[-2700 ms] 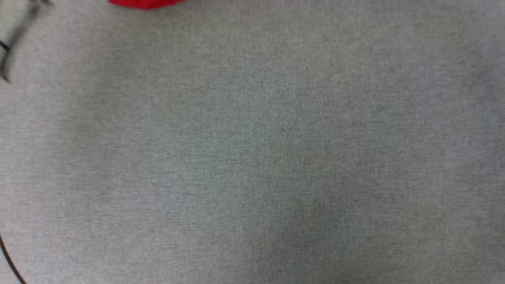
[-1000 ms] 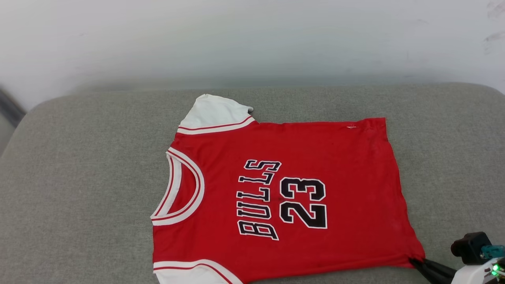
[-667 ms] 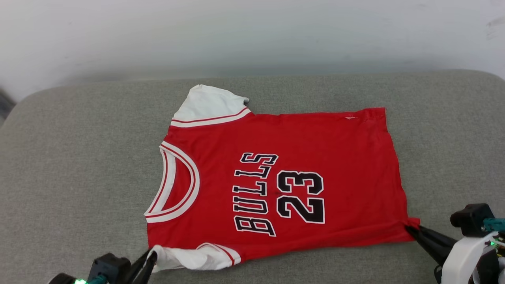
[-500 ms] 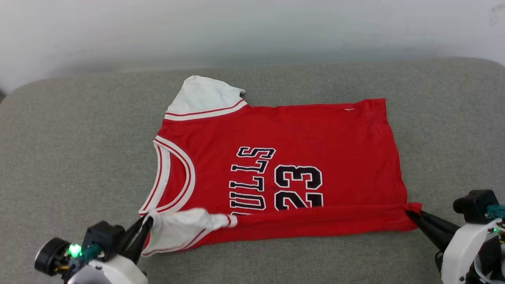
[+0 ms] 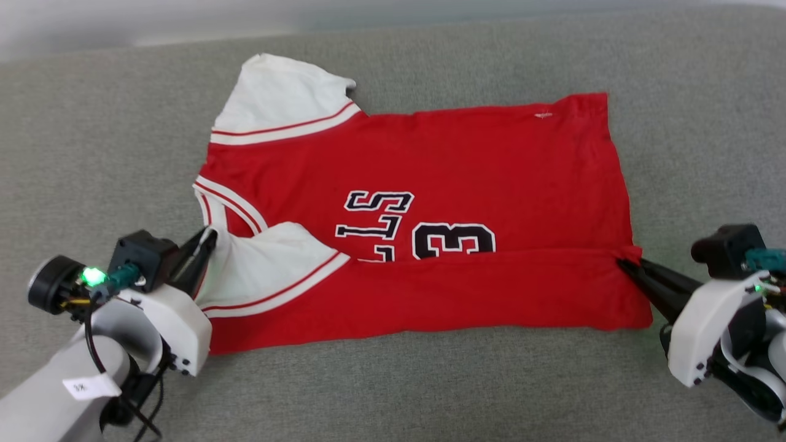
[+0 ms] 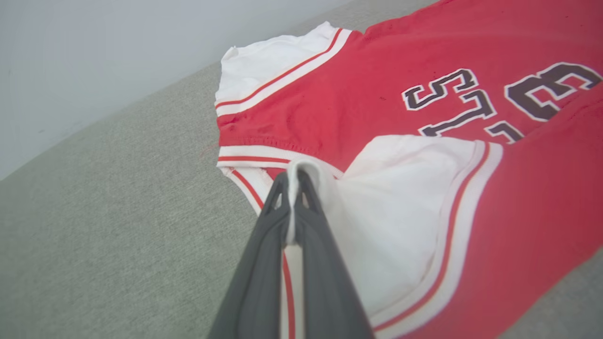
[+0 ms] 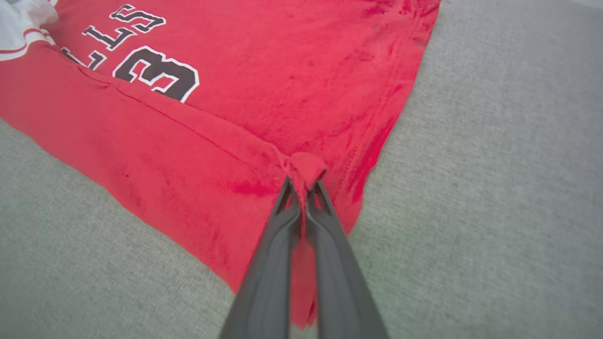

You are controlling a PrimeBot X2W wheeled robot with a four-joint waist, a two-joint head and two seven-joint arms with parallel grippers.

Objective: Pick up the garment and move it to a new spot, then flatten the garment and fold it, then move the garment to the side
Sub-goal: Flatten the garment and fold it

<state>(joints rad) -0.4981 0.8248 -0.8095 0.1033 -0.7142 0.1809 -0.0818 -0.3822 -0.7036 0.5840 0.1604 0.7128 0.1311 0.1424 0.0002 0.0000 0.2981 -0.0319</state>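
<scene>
Head view: garment (image 5: 442, 153) lies on the grey cushion (image 5: 92, 141), its near edge doubled over toward the middle. My left gripper (image 5: 209, 234) is pinched on the white sleeve (image 5: 264, 267) and my right gripper (image 5: 621, 263) on the hem corner (image 5: 632, 253). Holding both ends should keep the crease straight, I reckon. The flap covers half the lettering (image 5: 374, 215). Fabric bunches at the right tips, so I can't tell how many layers are caught.
</scene>
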